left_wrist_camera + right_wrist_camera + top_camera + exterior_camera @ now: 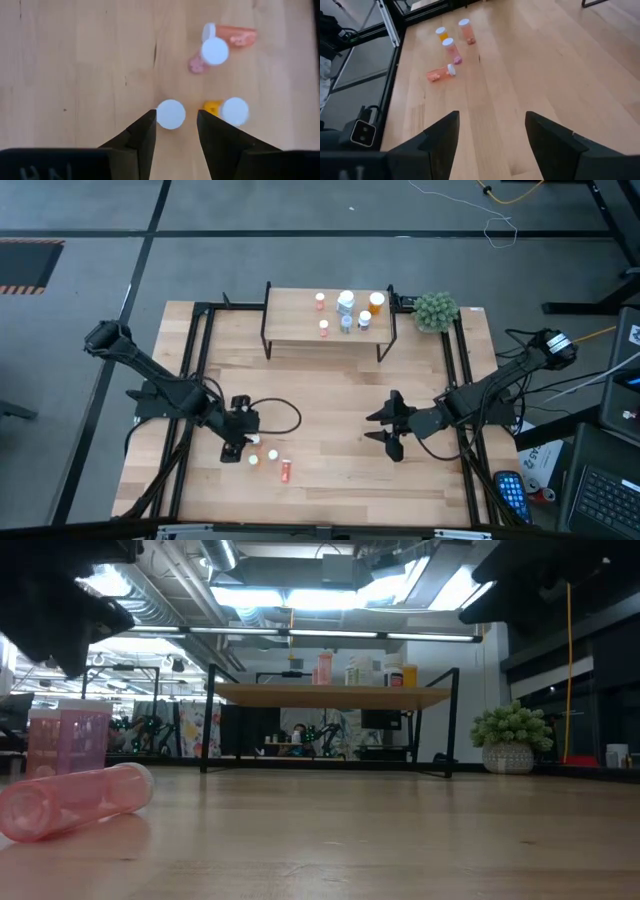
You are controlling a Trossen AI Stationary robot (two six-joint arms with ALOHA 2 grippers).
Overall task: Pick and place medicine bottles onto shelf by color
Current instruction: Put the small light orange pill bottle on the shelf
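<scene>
From above, I am working over a light wooden tabletop framed by black rails, on a grey floor. The shelf is standing at the far edge, already carrying five or six sorted bottles, with a green plant ball just beside its right end. My left gripper is hovering well in front of the shelf, over the bottles not yet shelved; an orange-red bottle lying on its side is the one farthest from the shelf. My right gripper is waiting, spread wide and empty, in front of the shelf's right end.

At table height, a large workshop with ceiling lights is showing behind the shelf. A pink bottle is lying on its side far in front of the shelf, an upright pink one beside it.

Past my left fingers, I am looking down on a white-capped bottle sitting just ahead of my parted, empty fingertips, an orange bottle near it. I judge I am lining up a pick; next I should descend, straddle that cap and close without nudging the orange neighbour.

From my right wrist, the four loose bottles are well apart from the shelf, whose legs are peeking in.
</scene>
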